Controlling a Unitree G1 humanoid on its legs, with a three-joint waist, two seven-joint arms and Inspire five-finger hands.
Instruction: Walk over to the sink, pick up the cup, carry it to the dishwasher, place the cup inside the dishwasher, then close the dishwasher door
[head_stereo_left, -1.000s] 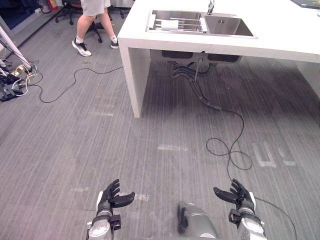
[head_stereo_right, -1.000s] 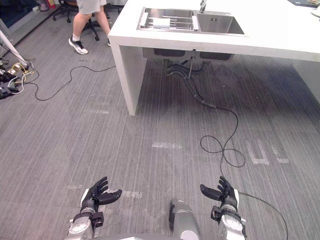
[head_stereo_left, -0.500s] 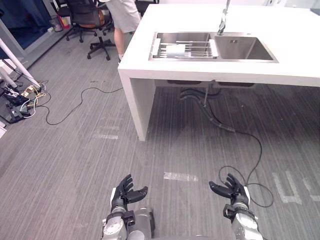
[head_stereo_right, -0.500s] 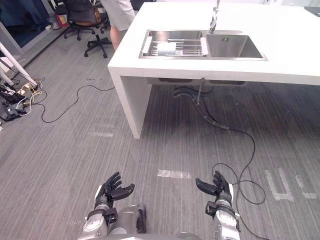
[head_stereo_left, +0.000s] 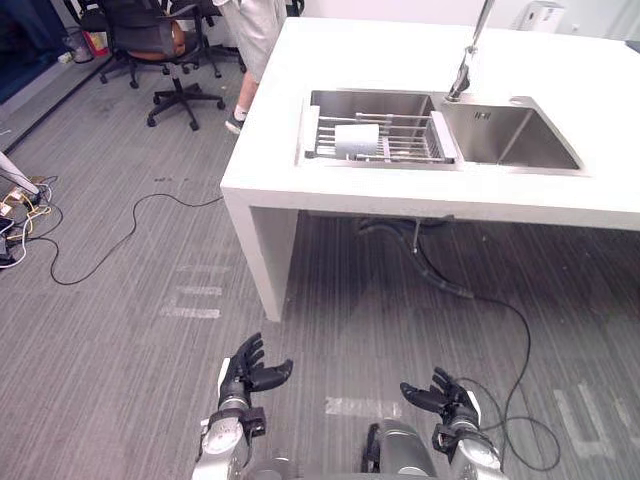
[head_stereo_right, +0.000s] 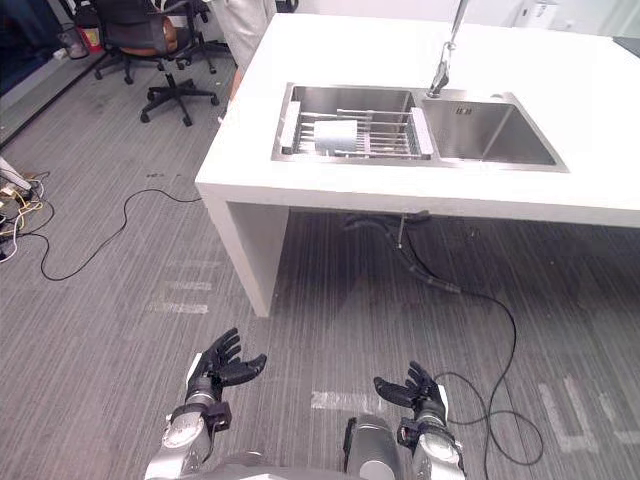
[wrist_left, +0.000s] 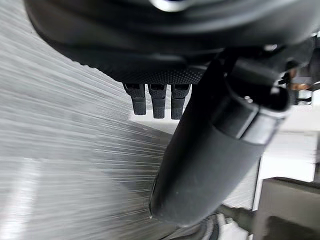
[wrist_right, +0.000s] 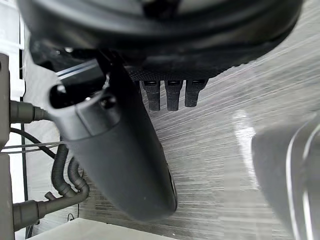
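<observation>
Cup (head_stereo_left: 357, 140): white, cylindrical, apparently lying on its side (small in view, so not certain) on the wire dish rack (head_stereo_left: 412, 147) that spans the left basin of the stainless steel double sink (head_stereo_left: 505, 140).

Left to right:
- Far left: thin black cable (head_stereo_left: 95, 250) snaking over the grey striped carpet floor (head_stereo_left: 120, 340).
- Black swivel office chair (head_stereo_left: 150, 40) with a person's legs (head_stereo_left: 255, 30) just beside it, both past the corner of the worktop.
- White slab worktop (head_stereo_left: 400, 50) carries the sink. A chrome tap (head_stereo_left: 466, 65) stands behind the divider between the basins, and the right basin looks empty.
- Left hand (head_stereo_left: 248, 372): low, fingers spread and relaxed, nothing in it.
- Right hand (head_stereo_left: 445, 400): same posture, released and empty.

Progress: early, in the approach leg. The hands are well short of the worktop edge and the cup is untouched. My read is that the rest of the walk-up, the grasp, carry, load and door close are all still to do.

Versus half a second ago: the whole picture has shifted, so the camera moved with the walk. The worktop and sink now sit nearer and more central. The cup is in the same spot on the rack. The left hand has risen a little and turned; both hands are still open and low.
</observation>
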